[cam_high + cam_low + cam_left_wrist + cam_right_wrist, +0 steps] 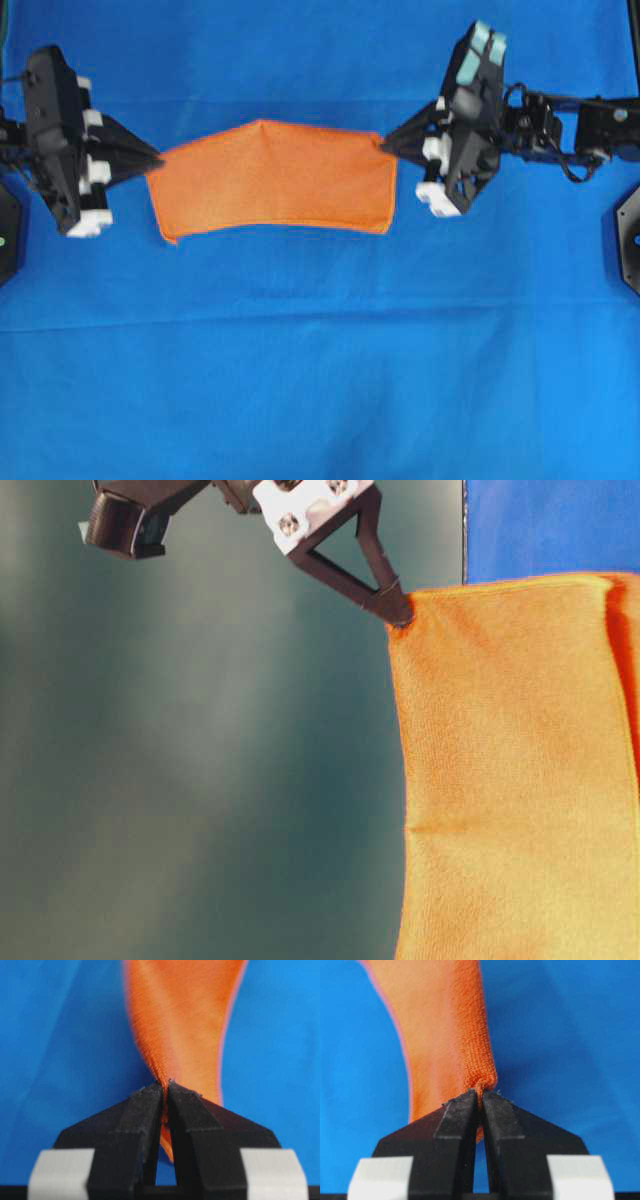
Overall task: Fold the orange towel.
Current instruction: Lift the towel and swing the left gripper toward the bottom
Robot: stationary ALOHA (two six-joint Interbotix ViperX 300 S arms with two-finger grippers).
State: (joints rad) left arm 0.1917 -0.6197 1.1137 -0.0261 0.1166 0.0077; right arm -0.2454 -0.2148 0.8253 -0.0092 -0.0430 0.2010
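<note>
The orange towel (275,180) hangs stretched between the two arms above the blue-covered worktop (320,380). The left tool (150,160) is clamped on the towel's left corner and the right tool (388,145) on its right corner. The top edge peaks in the middle, and the cloth drapes downward from both pinched corners.

A bright orange towel (275,180), plain and unpatterned with a paler hem, hung at centre frame against a solid blue table cover (320,380). Black grippers with white blocks, the left gripper (155,160) and right gripper (385,145), flanked it.
</note>
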